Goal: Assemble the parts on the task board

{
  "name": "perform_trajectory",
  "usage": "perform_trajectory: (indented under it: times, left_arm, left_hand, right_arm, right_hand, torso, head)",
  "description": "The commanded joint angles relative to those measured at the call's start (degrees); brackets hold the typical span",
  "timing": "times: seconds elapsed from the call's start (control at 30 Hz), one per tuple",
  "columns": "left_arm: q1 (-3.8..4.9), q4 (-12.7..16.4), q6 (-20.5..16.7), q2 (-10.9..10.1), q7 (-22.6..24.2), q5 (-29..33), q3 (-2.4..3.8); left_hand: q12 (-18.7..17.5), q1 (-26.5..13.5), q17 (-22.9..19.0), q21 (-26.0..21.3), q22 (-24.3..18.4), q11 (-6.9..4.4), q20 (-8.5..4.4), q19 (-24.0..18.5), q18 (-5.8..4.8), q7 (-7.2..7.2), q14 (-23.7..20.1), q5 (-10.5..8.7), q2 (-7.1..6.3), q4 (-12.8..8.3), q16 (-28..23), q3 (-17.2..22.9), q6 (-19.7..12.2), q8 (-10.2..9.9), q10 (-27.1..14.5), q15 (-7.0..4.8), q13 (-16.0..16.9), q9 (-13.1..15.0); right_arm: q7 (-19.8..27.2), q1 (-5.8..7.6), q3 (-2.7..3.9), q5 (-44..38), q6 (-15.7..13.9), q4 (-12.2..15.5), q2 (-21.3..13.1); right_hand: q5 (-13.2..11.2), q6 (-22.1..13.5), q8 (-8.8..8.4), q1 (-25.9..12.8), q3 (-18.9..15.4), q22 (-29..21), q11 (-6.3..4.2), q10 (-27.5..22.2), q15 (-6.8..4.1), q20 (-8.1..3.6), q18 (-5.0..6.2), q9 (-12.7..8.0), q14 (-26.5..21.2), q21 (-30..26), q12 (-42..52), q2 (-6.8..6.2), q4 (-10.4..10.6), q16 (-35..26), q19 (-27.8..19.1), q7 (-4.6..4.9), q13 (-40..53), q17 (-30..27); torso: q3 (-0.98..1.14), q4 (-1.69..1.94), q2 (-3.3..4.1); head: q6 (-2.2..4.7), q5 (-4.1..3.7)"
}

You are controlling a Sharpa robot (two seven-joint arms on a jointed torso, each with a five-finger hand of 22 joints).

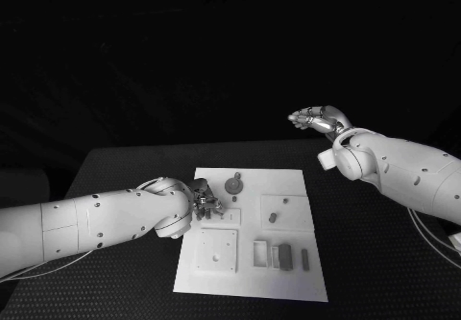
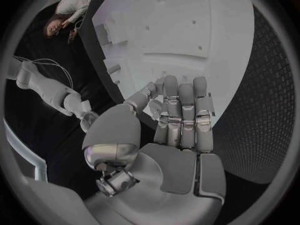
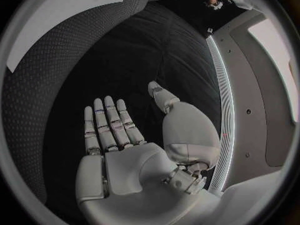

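The left robot hand [image 1: 204, 201] hovers part-closed, most likely holding a small part, over the task board's [image 1: 288, 270] edge; small parts [image 1: 273, 217] lie just beyond its fingertips. Descending carelessly could scatter them.

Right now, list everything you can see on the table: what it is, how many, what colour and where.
Table: one, black, under everything.
Task board: one, white plate, middle of the table.
Parts: several small grey pieces on the board; exact count unclear.
Left hand: one, silver, over the board's left edge, fingers together and part-closed, most likely holding a small part.
Right hand: one, silver, raised beyond the board's far right corner, past the table's far edge, open and empty.
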Motion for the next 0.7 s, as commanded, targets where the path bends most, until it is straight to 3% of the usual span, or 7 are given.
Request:
perform_trajectory:
  times: [0.03, 0.27, 0.7]
  left_arm:
    - [-0.14, 0.04, 1.23, 0.25, -0.15, -0.77, 0.02]
    - [-0.27, 0.41, 2.96, 0.27, -0.54, -1.15, 0.03]
    - [-0.38, 0.37, 2.6, 0.34, -0.5, -1.88, 0.03]
  left_hand:
    - [0.22, 0.11, -0.06, 0.34, 1.54, -0.85, -0.03, 0.09, 0.57, -2.21, 0.3, 0.36, 0.61, -0.31, 0.22, 0.01, 2.61, 1.97, 0.94, 0.01, 0.08, 2.21]
    - [0.22, -0.16, -0.09, 0.54, 1.52, -0.87, -0.05, 0.0, 0.57, -2.22, 0.34, 0.37, 0.85, -0.62, 0.25, 0.09, 2.65, 1.92, 0.97, 0.0, 0.08, 2.16]
    - [0.11, -0.56, -0.16, 0.71, 1.51, -0.8, -0.04, -0.19, 0.54, -2.15, 0.22, 0.23, 1.09, -0.84, 0.18, 0.11, 2.52, 1.79, 0.84, 0.01, 0.04, 2.09]
  right_arm:
    - [0.6, -0.03, 0.01, 0.1, 1.05, 0.09, 0.05]
    - [0.66, -0.06, 0.01, 0.1, 1.44, 0.05, 0.1]
    - [0.69, -0.17, 0.01, 0.1, 1.87, 0.18, 0.12]
  right_hand:
    - [-0.02, -0.51, -0.13, -0.42, 0.03, 0.07, -0.05, -0.57, 0.01, -0.17, -0.69, -0.1, -0.55, -0.29, -0.27, -0.07, 0.37, -0.3, -0.15, 1.9, -0.07, -0.05]
    - [-0.02, -0.75, 0.09, -0.41, -0.05, 0.26, 0.04, -0.57, 0.32, -0.1, -0.86, -0.11, -0.96, -0.62, -0.6, -0.09, 0.66, -0.62, -0.5, 2.05, -0.05, -0.07]
    - [-0.02, -0.86, 0.32, -0.35, -0.13, 0.48, 0.15, -0.44, 0.58, -0.06, -1.01, -0.11, -1.09, -0.86, -0.79, -0.06, 0.84, -0.75, -0.8, 2.15, -0.02, -0.03]
  torso:
    - [-0.01, -0.05, 0.0]
    - [-0.03, -0.03, -0.04]
    - [-0.03, -0.05, -0.04]
  head:
    - [-0.09, 0.03]
    - [-0.26, 0.02]
    - [-0.27, -0.02]
